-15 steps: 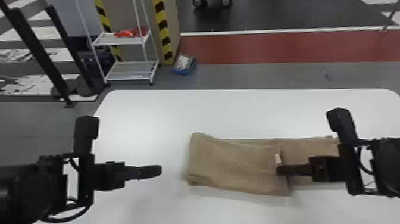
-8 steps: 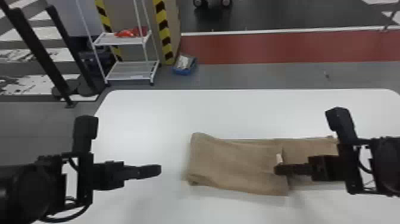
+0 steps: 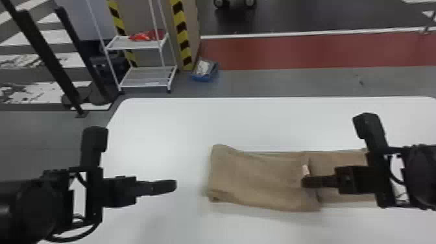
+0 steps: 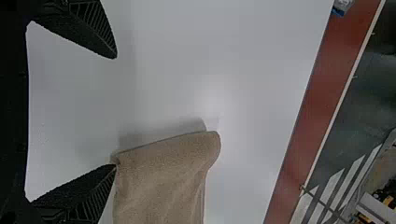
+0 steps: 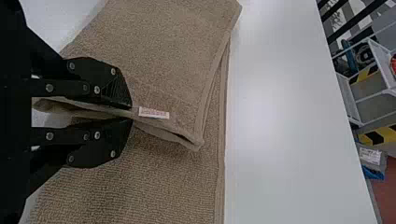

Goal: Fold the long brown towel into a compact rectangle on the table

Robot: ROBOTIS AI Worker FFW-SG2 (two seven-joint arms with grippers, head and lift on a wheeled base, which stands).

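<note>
The brown towel (image 3: pixel 259 178) lies on the right half of the white table, its left part doubled over, with a raised edge bearing a small pale tag (image 3: pixel 305 170). My right gripper (image 3: pixel 305 182) is over that edge; in the right wrist view my right gripper (image 5: pixel 128 112) is shut on the layer beside the tag (image 5: pixel 154 113). My left gripper (image 3: pixel 175 185) hangs above the table, left of the towel. In the left wrist view my left gripper (image 4: pixel 116 112) stands open, fingers wide apart, with the towel's folded end (image 4: pixel 163 172) beyond one fingertip.
The white table (image 3: pixel 155 129) extends behind and left of the towel. Past its far edge are a white shelf rack (image 3: pixel 146 76), a blue box (image 3: pixel 205 70) on the floor and black posts at the left.
My right gripper has shifted very slightly left, holding the towel's edge. The left arm has kept still.
</note>
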